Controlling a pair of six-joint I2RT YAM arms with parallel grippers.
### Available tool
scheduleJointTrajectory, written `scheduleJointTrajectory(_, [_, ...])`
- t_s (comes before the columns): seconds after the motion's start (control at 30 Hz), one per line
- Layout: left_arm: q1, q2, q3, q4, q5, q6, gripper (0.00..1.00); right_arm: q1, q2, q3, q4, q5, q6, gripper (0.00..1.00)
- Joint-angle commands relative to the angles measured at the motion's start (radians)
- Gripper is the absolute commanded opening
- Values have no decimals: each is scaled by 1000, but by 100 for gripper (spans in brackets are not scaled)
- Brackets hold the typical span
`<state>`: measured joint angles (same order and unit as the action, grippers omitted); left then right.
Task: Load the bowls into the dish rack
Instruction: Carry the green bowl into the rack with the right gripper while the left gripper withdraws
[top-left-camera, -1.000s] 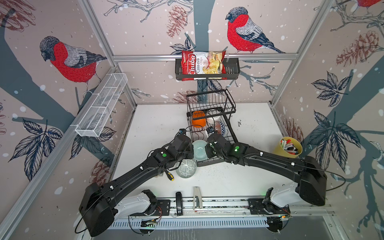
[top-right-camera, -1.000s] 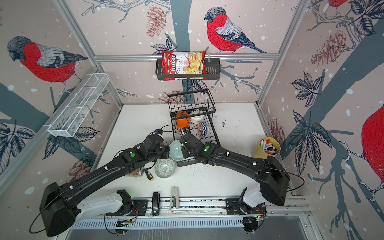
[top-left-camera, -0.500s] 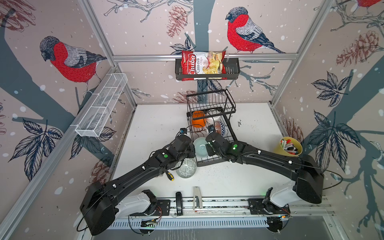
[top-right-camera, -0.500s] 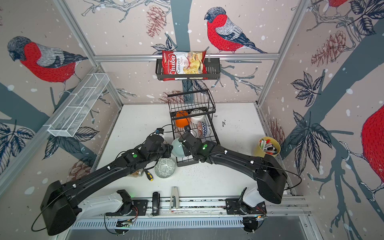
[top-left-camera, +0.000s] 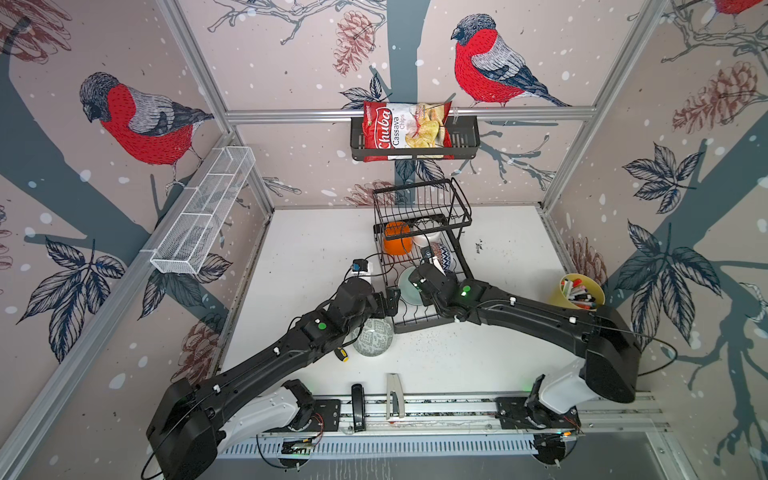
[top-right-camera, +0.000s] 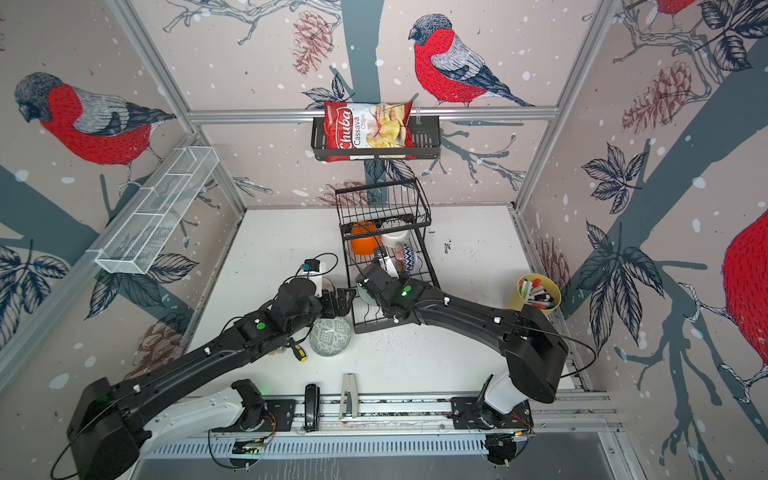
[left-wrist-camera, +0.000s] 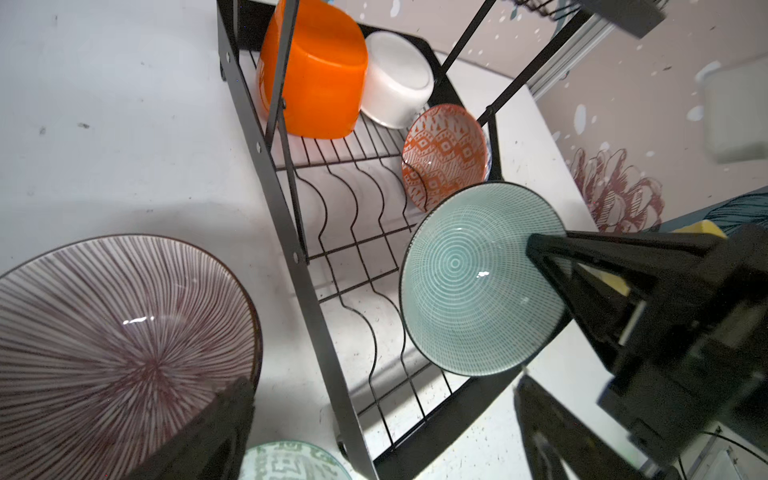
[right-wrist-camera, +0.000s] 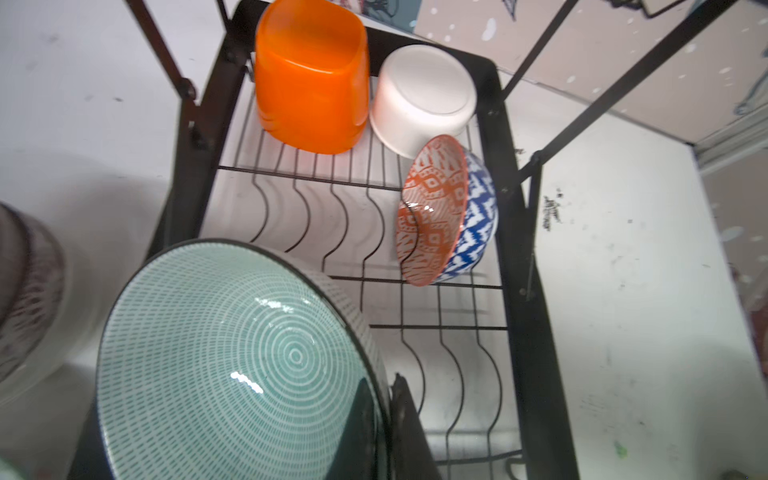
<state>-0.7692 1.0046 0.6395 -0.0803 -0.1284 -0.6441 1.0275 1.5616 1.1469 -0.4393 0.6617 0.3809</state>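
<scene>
The right gripper (right-wrist-camera: 380, 386) pinches the dark rim of the pale green bowl (right-wrist-camera: 232, 365), glazed with fine concentric dashes. It holds the bowl tilted on edge over the near end of the black wire dish rack (left-wrist-camera: 307, 291). Whether the bowl touches the wavy wire slots cannot be told. The left gripper (top-left-camera: 391, 300) hangs just beside the rack's near left corner, fingers spread wide with nothing between them.

At the far end of the lower tray, under the raised basket tier, sit a glossy orange bowl (right-wrist-camera: 311, 79), squarish with rounded corners, and a matte, round white bowl (right-wrist-camera: 424, 95), both with bases showing. Near them the orange-diamond bowl (right-wrist-camera: 432, 208) stands on edge in the slots, blue zigzag showing behind it; whether that is one bowl or two nested, the views do not settle.

Two more lie on the white table (top-left-camera: 498, 357) outside the rack: a wide mauve-striped bowl (left-wrist-camera: 116, 345), open side up, and a maze-print bowl (top-left-camera: 372, 337), also open side up. The count is three or four in the rack, one gripped, two on the table.
</scene>
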Motion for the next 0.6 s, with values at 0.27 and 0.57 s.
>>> scheduleJointTrajectory(0.27, [10, -85, -85, 224, 86, 53, 96, -1, 127, 89, 12, 231, -108, 0])
scheduleJointTrajectory(0.57, [28, -130, -125, 243, 83, 46, 97, 0, 241, 135, 61, 375, -228, 0])
